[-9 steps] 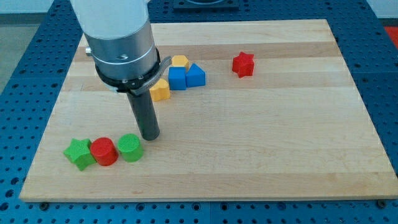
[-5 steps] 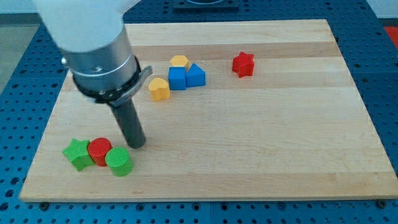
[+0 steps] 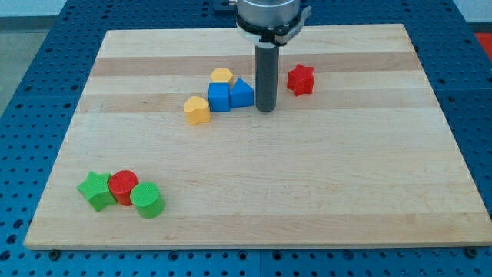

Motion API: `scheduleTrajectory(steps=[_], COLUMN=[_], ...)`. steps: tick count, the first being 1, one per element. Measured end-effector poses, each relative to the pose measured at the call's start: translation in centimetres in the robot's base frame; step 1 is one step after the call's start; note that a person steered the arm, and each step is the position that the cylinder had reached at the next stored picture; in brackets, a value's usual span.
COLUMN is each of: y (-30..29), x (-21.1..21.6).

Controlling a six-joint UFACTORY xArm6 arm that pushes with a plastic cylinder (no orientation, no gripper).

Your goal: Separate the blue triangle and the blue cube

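Observation:
The blue cube (image 3: 219, 98) and the blue triangle (image 3: 242, 93) sit side by side and touching, in the upper middle of the wooden board (image 3: 307, 185). The triangle is on the cube's right. My tip (image 3: 266, 110) stands just to the right of the blue triangle, very close to it or touching it; I cannot tell which. A yellow block (image 3: 223, 76) touches the cube's top edge.
A yellow block (image 3: 197, 110) lies left of and below the cube. A red star (image 3: 300, 78) lies right of my tip. At the bottom left a green star (image 3: 96, 190), a red cylinder (image 3: 123, 187) and a green cylinder (image 3: 146, 201) cluster together.
My tip has moved from the bottom left, beside the green cylinder, up and right to the blue triangle's right side. The green cylinder was pushed down and left earlier. The blue blocks have not moved.

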State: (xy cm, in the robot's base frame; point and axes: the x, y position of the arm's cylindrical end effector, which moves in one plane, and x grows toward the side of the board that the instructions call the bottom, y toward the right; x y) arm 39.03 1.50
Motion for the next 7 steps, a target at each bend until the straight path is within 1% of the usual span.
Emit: scheduleTrajectory(steps=[1, 2, 3, 5, 6, 7], y=[0.0, -1.7, -4.6, -8.4, -8.5, -6.6], x=[-2.3, -3.0, -2.7, 0.5, 1.4, 1.4])
